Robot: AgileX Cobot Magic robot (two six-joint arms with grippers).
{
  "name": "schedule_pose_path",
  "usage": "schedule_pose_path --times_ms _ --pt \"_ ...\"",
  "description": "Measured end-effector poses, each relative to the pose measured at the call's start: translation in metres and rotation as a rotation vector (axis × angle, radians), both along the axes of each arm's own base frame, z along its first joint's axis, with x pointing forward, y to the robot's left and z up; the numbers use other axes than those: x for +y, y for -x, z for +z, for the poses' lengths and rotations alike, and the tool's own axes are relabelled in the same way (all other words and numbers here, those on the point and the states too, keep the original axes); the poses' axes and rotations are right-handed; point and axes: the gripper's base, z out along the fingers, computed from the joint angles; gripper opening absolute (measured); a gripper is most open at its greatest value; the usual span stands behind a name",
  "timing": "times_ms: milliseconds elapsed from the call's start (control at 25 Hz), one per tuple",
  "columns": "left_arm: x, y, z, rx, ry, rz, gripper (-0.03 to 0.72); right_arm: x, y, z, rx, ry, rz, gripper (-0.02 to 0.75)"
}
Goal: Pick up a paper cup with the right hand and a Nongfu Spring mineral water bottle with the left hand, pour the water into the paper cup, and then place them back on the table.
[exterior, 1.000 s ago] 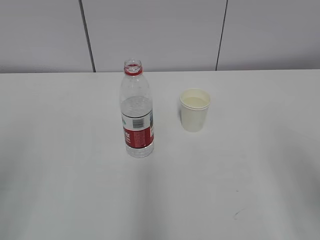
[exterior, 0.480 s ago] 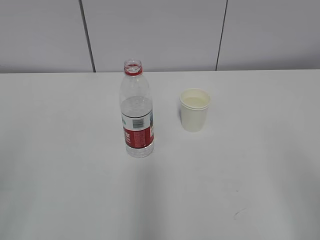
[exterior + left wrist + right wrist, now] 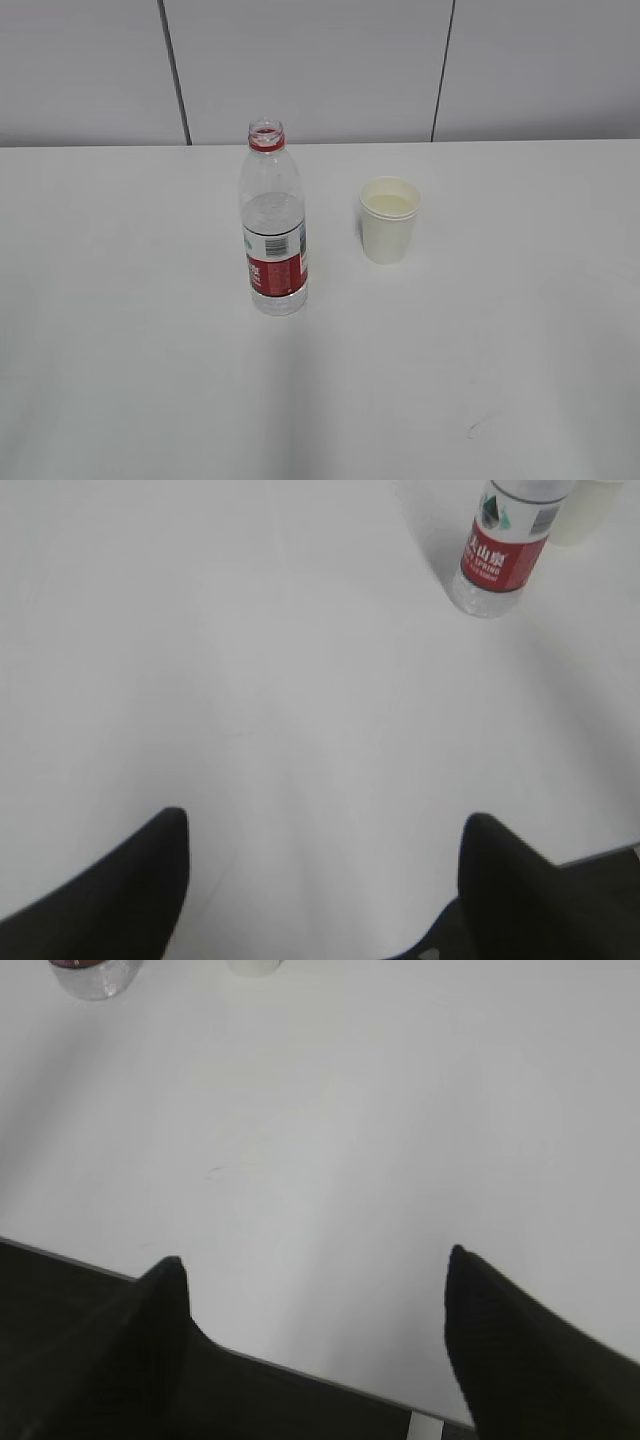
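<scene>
The Nongfu Spring mineral water bottle [image 3: 273, 225] stands upright and uncapped on the white table [image 3: 120, 330], partly full. The paper cup [image 3: 389, 219] stands upright to its right. Neither arm shows in the exterior view. In the left wrist view my left gripper [image 3: 322, 825] is open and empty over bare table, with the bottle [image 3: 502, 552] far off at the top right. In the right wrist view my right gripper [image 3: 315, 1260] is open and empty above the table's front edge; the bottle's base [image 3: 95, 975] and the cup's base [image 3: 255, 966] show at the top.
A grey panelled wall [image 3: 320, 70] runs behind the table. A small dark scuff mark [image 3: 477, 426] lies on the table's front right. The table's front edge [image 3: 300, 1370] crosses the right wrist view, with dark floor below it.
</scene>
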Motion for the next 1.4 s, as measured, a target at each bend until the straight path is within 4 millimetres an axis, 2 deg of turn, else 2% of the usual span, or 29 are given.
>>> schedule_pose_path --times_ms 240,480,1400 --pt "0.000 0.008 0.000 -0.042 0.008 -0.004 0.510 0.000 0.016 -0.002 -0.097 -0.035 -0.047 0.591" --pt "0.000 0.008 -0.001 -0.035 0.039 0.012 0.510 -0.004 0.016 -0.002 -0.090 -0.064 -0.126 0.591" --pt "-0.002 0.008 -0.001 -0.035 0.066 0.009 0.510 -0.006 0.016 -0.002 -0.092 -0.066 -0.151 0.591"
